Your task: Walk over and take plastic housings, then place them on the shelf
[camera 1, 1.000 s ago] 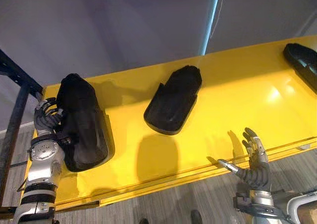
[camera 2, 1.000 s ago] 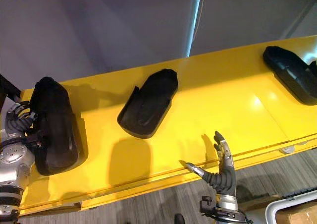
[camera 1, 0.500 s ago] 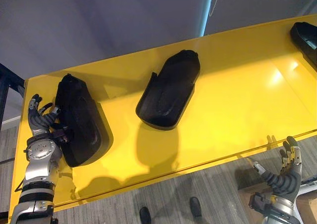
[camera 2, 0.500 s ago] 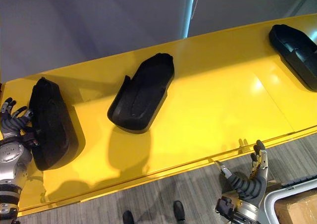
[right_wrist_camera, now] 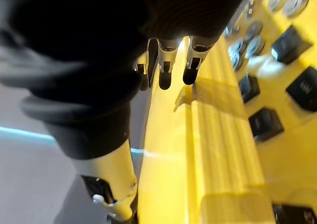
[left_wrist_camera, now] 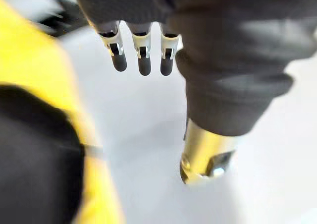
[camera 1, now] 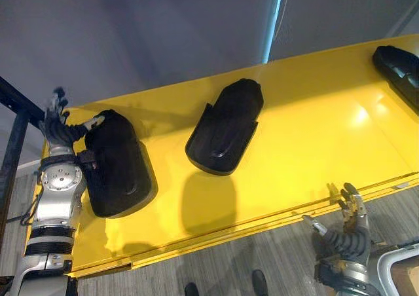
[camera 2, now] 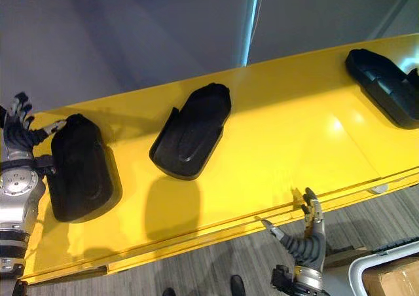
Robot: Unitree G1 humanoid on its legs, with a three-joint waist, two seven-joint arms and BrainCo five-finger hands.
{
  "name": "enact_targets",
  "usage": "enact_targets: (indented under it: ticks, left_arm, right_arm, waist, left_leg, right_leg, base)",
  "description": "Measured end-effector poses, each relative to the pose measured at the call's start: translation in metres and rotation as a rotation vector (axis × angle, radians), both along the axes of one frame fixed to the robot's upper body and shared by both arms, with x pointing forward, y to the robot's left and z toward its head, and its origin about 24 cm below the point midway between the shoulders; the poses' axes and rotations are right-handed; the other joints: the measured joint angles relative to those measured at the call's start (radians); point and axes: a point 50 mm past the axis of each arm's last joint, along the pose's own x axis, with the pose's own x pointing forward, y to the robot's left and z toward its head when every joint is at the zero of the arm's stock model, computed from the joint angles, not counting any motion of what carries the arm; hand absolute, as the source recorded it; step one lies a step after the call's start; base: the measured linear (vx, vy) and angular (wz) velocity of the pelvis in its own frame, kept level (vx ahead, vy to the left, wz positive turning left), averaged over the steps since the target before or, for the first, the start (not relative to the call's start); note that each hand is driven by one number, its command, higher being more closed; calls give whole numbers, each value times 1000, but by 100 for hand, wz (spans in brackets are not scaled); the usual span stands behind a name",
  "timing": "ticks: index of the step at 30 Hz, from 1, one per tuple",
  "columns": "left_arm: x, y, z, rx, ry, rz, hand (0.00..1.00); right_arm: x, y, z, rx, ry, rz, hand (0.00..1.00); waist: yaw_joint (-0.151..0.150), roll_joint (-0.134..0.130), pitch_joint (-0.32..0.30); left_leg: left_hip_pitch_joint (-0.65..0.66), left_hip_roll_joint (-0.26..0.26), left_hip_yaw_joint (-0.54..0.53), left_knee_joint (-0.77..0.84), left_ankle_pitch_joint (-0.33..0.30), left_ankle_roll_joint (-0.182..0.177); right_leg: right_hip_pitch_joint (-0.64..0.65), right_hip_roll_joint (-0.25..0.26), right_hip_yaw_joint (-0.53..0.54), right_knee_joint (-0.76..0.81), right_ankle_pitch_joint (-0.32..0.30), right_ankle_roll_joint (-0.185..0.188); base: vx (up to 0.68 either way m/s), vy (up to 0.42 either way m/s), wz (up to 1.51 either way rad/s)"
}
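The left hand (camera 1: 60,127) stands at the left end of the shelf (camera 1: 314,145) with its fingers straight and fanned apart, holding nothing; its thumb points at the far end of the left housing (camera 1: 116,171), and whether it touches cannot be told. That housing is a matt black plastic shell, rounded and domed, lying flat on the shelf just beside the hand's wrist; the middle housing (camera 1: 226,133) is a similar black shell turned hollow side up, with a raised rim and a squared open end, well apart from the first; the right housing (camera 1: 399,70) lies at the shelf's far right end, cut by the frame. The shelf is glossy yellow and smooth, with a stepped front lip; the right hand (camera 1: 350,234) hangs just below that lip, fingers loosely extended and empty. A dark metal upright (camera 1: 13,158) stands left of the shelf; grey wood-grain floor (camera 1: 262,257) lies beneath.
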Motion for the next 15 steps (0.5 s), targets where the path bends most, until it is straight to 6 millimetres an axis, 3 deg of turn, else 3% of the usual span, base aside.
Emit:
enact_targets:
  ticks: [3,4,7,11,15]
  left_arm:
    - [-24,-41,-2,-37,-186,-111,0]
    - [-32,-50,-9,-68,-210,-139,100]
    - [-60,-82,-48,-238,-200,-238,100]
    - [-88,-124,-110,-393,32,-371,100]
    - [-107,-146,-133,-452,153,-460,100]
  right_arm:
    - [1,1,-5,1,23,18,0]
    - [1,2,-5,1,21,23,0]
    - [2,5,-4,2,19,41,0]
    - [6,15,-3,7,12,103,0]
    - [8,24,-3,6,11,162,0]
  waist:
    - [-2,1,-46]
    - [-3,2,-68]
    - [-2,5,-100]
    - [17,9,-139]
    - [25,10,-161]
  left_leg:
    - [31,-1,-7,-12,0,0]
    - [30,-1,-8,-13,0,0]
    - [45,0,-28,-16,0,0]
    - [43,-1,-46,-17,1,-1]
    - [35,-1,-56,-17,2,-1]
  right_leg:
    - [36,-1,-6,-14,0,0]
    - [36,-1,-7,-15,0,0]
    - [67,-3,-26,-26,-1,1]
    - [76,-5,-41,-30,-1,2]
    - [78,-7,-54,-30,-3,5]
  base:
    - [32,17,7]
    - [38,11,7]
    - [22,5,16]
    - [-21,4,13]
    - [-29,4,12]
